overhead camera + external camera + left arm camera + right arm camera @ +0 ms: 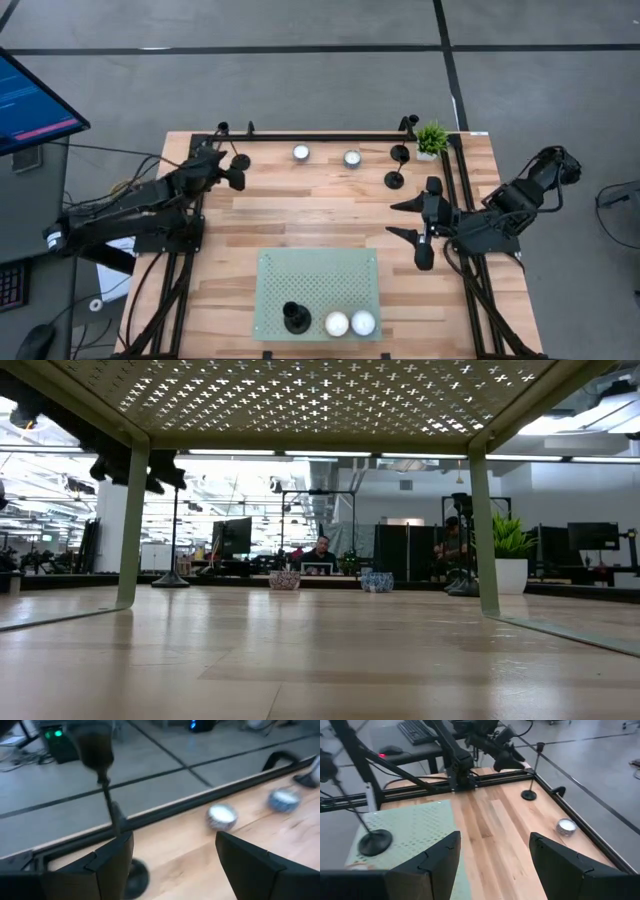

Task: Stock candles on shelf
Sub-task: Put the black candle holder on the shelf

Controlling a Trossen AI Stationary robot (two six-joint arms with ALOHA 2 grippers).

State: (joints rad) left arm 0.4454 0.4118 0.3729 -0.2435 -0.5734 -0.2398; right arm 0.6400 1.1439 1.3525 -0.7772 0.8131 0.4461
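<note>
High view: two candles [349, 323] sit on the perforated green shelf [318, 280], two more [301, 153] wait at the far edge; we judge the left gripper [238, 170], jaws spread, must reach one next. Left wrist view: round, silvery-rimmed candle [222, 816] ahead on smooth wood. Right wrist view: right gripper [495, 851] spread, empty.

Grey floor [300, 80] crossed by dark lines surrounds the table, with a lit monitor [30, 95] beside it.
</note>
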